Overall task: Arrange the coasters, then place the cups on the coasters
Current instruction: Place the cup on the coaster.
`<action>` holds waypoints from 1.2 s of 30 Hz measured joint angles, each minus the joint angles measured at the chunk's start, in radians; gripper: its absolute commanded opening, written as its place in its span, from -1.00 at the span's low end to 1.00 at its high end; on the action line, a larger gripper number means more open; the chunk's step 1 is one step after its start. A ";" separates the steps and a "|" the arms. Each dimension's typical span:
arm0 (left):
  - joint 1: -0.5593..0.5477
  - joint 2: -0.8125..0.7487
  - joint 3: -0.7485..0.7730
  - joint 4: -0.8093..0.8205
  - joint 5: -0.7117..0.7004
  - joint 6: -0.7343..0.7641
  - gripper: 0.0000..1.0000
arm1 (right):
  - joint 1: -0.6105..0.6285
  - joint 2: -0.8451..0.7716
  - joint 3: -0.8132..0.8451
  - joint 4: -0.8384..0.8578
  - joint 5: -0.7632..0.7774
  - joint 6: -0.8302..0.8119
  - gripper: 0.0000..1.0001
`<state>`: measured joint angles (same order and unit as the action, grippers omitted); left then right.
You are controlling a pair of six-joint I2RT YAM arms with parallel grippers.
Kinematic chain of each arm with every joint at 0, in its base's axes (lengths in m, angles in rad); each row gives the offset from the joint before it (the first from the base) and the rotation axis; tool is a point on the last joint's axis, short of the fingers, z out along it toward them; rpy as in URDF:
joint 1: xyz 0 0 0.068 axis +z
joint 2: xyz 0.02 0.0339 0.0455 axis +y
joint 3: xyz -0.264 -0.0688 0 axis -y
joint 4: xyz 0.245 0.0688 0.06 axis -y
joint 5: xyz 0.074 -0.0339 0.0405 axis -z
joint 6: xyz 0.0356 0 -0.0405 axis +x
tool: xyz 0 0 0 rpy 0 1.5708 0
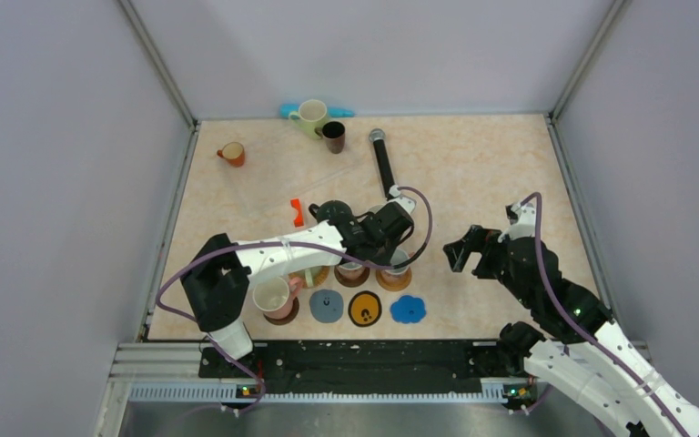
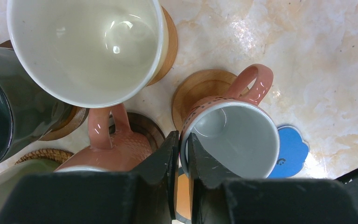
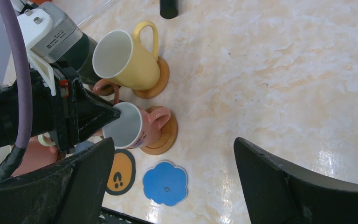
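On the overhead camera, my left end effector point(image 1: 397, 255) is reached across to the right end of the middle row of coasters, low over the pink cup point(image 1: 400, 264). The right end effector point(image 1: 473, 259) hangs just to the right of that cup and touches nothing. In the front row, the grey-blue coaster point(image 1: 326, 305), the black-and-yellow coaster point(image 1: 364, 309) and the blue scalloped coaster point(image 1: 408, 309) are bare. Far back on the counter point(image 1: 473, 164) stand the pale green cup point(image 1: 310, 116), the dark cup point(image 1: 333, 137) and the orange cup point(image 1: 231, 153), all on the left arm's side.

On the left wrist camera the jaws are almost closed, one finger point(image 2: 163, 156) outside the rim and the other inside. They pinch the pink cup's wall on the side opposite its handle. The cup stands upright on a wooden coaster point(image 2: 196, 91), glossy pink outside and pale grey inside. A ribbed pink cup point(image 2: 116, 149) sits close beside the outer finger.

On the right wrist camera the jaws are spread wide with nothing held. The pink cup is ahead and left, its handle pointing toward this arm.

I judge this cup placed. I would let go and lift straight up, because its neighbours crowd in.
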<state>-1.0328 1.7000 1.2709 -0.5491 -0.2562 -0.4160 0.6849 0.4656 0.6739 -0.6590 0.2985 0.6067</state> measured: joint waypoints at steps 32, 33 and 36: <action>0.000 -0.008 0.031 -0.008 0.007 -0.030 0.94 | 0.000 -0.001 0.000 0.000 0.000 0.000 0.96; 0.000 -0.018 0.037 -0.011 0.003 -0.037 0.97 | 0.000 -0.001 0.000 0.000 0.000 0.000 0.96; 0.000 -0.063 0.050 -0.017 -0.010 -0.030 0.98 | 0.000 -0.001 0.000 0.000 0.000 0.000 0.96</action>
<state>-1.0332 1.6375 1.3212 -0.5663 -0.2661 -0.4461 0.6849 0.4644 0.6739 -0.6590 0.2981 0.6067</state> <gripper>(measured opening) 0.977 0.985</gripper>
